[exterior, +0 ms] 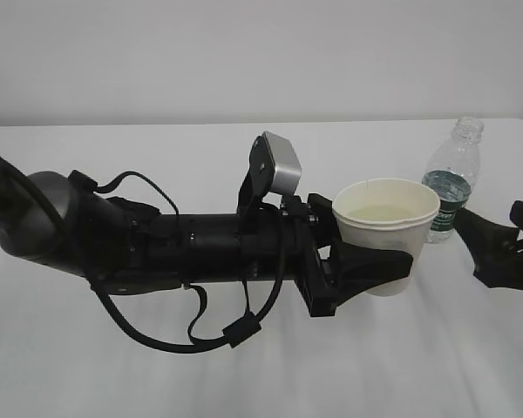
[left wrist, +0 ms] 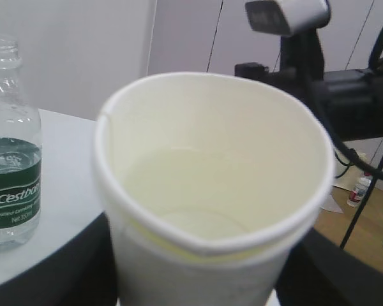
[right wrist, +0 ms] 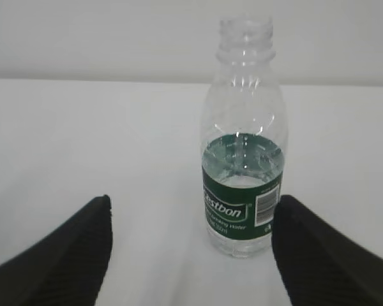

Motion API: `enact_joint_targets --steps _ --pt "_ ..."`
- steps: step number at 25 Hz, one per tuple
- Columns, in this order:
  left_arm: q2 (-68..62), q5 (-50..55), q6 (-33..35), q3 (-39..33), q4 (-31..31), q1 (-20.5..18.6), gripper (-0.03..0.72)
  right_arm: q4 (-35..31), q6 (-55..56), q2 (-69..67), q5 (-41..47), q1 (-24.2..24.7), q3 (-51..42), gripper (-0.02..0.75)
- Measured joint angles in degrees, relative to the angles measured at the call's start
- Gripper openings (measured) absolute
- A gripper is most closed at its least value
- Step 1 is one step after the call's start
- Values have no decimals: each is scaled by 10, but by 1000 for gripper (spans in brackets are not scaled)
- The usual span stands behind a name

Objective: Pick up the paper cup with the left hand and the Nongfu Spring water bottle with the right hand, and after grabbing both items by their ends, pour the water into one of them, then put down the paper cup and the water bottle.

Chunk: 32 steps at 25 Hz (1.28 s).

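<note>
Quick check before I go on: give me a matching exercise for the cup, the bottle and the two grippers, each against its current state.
1. cup
2. bottle
3. left gripper
4. right gripper

A. open, empty, facing the bottle
B. closed around the cup
C. upright on the table, capless, nothing holding it
D. held, pale yellow inside

Pairs: 1-D, 2-C, 3-B, 4-A

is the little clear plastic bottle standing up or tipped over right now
Upright. The small clear plastic bottle with the green label stands on the white table, open neck pointing up, with the right gripper's jaws apart short of it, not touching.
</note>
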<state>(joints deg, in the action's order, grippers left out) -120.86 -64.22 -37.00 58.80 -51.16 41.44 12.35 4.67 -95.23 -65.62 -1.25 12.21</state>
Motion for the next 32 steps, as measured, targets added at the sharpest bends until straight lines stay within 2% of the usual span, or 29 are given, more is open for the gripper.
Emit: enact_joint_targets --steps 6,13,16,24,32 --pt "0 0 0 0 0 0 473 0 0 95 6 0 -33 592" --pt "0 3 0 0 4 0 473 -1 0 178 76 0 -37 593" --pt "0 7 0 0 26 0 472 -12 0 206 112 0 -37 592" --pt "0 36 0 0 77 0 471 -22 0 226 153 0 -39 592" --pt "0 26 0 0 58 -21 471 -22 -11 226 167 0 -41 592"
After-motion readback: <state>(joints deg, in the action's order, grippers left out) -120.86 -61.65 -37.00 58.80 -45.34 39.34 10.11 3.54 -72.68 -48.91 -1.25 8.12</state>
